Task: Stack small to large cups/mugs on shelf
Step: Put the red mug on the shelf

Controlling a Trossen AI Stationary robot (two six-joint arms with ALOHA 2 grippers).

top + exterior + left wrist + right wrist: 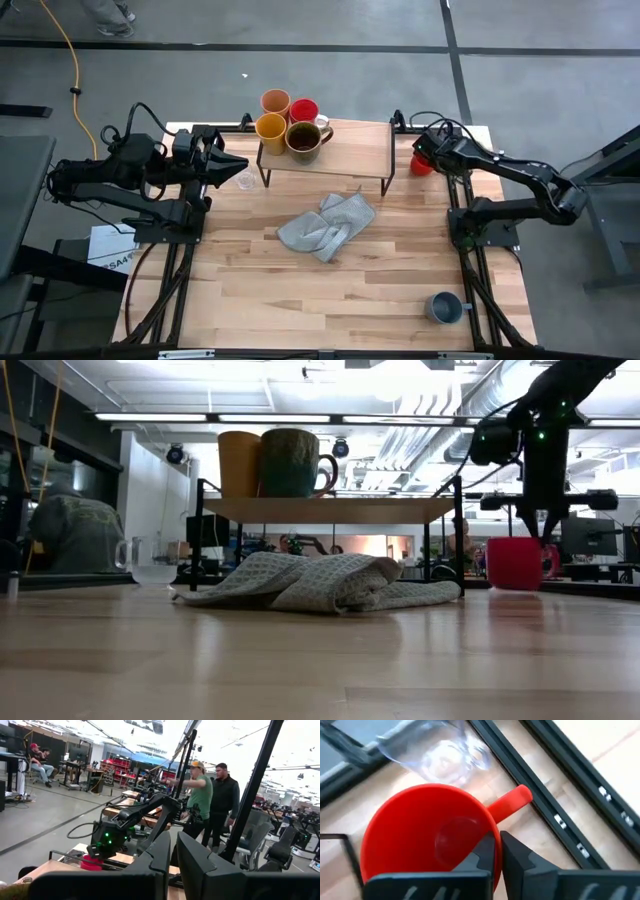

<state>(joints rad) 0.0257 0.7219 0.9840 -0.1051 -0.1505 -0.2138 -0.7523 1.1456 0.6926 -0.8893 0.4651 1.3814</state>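
Fingers of the right gripper pinch the red mug's rim beside the shelf. The left gripper hangs closed, holding nothing, near a clear glass cup.

Grey cloth crumpled mid-table; two people standing in room beyond.

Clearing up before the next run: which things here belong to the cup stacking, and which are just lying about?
Job:
shelf
four mugs on the shelf
red mug in the right tool
glass cups
grey-blue mug

Lying about:
grey cloth
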